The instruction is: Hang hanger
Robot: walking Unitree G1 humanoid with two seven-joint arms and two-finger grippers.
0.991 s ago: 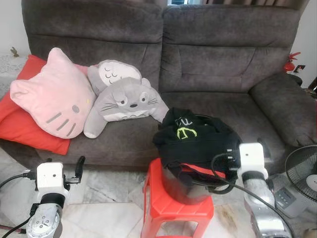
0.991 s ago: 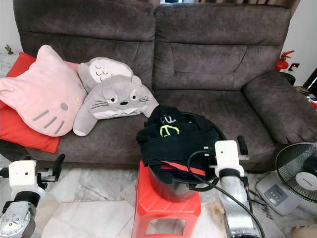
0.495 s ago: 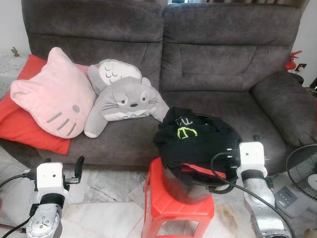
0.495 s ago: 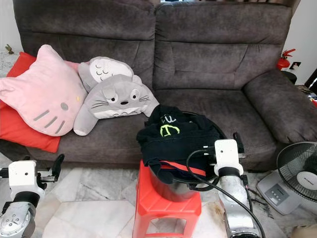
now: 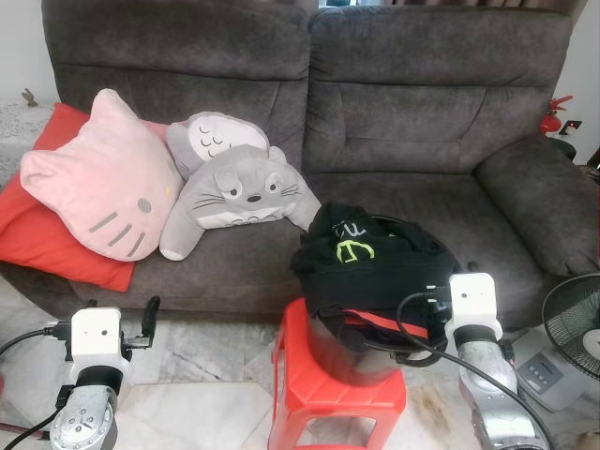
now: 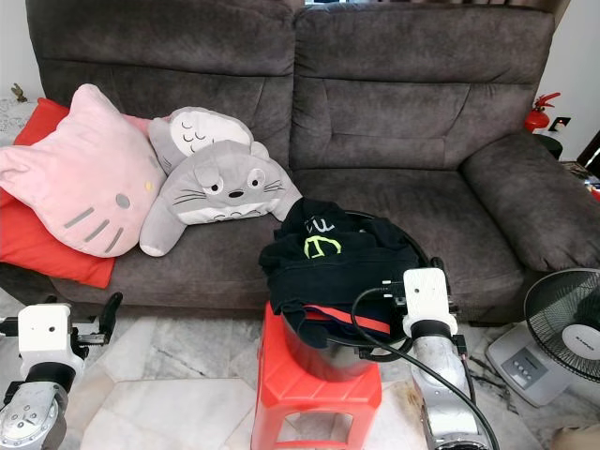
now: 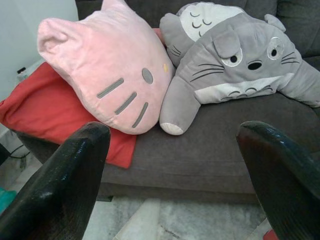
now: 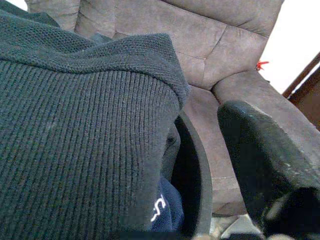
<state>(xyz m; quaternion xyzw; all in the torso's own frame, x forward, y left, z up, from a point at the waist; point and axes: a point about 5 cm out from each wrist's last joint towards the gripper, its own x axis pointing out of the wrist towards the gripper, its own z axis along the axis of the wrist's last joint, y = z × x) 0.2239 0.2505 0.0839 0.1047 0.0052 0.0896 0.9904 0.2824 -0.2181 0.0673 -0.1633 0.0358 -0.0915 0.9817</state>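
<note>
- Our left gripper (image 7: 172,165): raised in front of the sofa, fingers spread wide, nothing held, aimed at the pink cushion (image 5: 98,178) and grey plush (image 5: 239,192).
- Our right gripper (image 8: 260,170): against black clothes (image 5: 370,262) heaped in a bucket (image 8: 197,180) on red stool (image 5: 333,394); fingers' state can't tell.
- Room: grey sofa (image 5: 412,112), marble floor, fan (image 5: 577,328).
- Hanger: can't make out.

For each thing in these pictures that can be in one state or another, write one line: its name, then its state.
Left gripper: jaws open, holding nothing, facing the cushions.
Right gripper: beside the bucket, against the clothing.
Bucket: upright on the stool, full.
Black clothing: heaped, spilling over the bucket's rim.
Red stool: upright.
Pink cat cushion: leaning on the sofa.
Grey plush: lying on the seat.
</note>
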